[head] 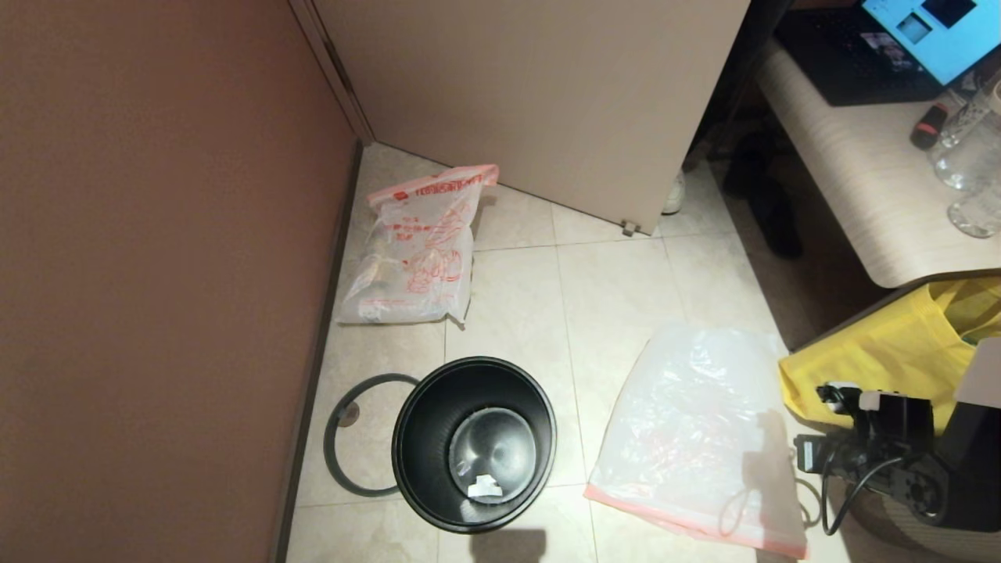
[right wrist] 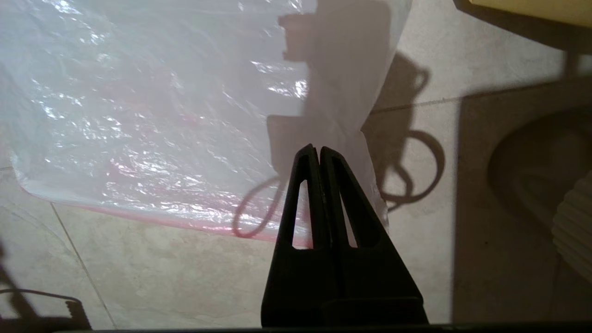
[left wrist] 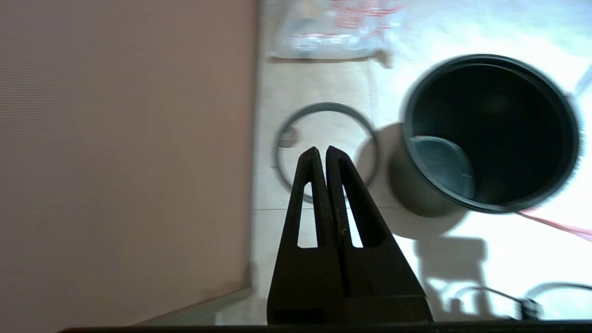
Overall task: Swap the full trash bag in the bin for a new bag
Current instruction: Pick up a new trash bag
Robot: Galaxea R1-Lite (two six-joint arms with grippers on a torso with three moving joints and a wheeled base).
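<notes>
The full trash bag (head: 414,250), printed in red, lies on the tiles against the brown wall, clear of both grippers. The black bin (head: 473,442) stands upright and unlined, with a white scrap at its bottom. Its grey ring (head: 338,450) lies flat on the floor beside it. The new bag (head: 696,438) is spread flat to the bin's right, pink band toward me. My left gripper (left wrist: 321,150) is shut and holds nothing, high up and pointing slantwise toward the grey ring (left wrist: 323,106) beside the bin (left wrist: 566,138). My right gripper (right wrist: 319,149) is shut and holds nothing, above the near corner of the new bag (right wrist: 162,115).
A yellow bag (head: 884,360) sits at the right under a table edge (head: 860,195) carrying a laptop and glasses. A pale door panel (head: 547,102) stands behind the full bag. My right arm (head: 899,461) with its cables is at the lower right.
</notes>
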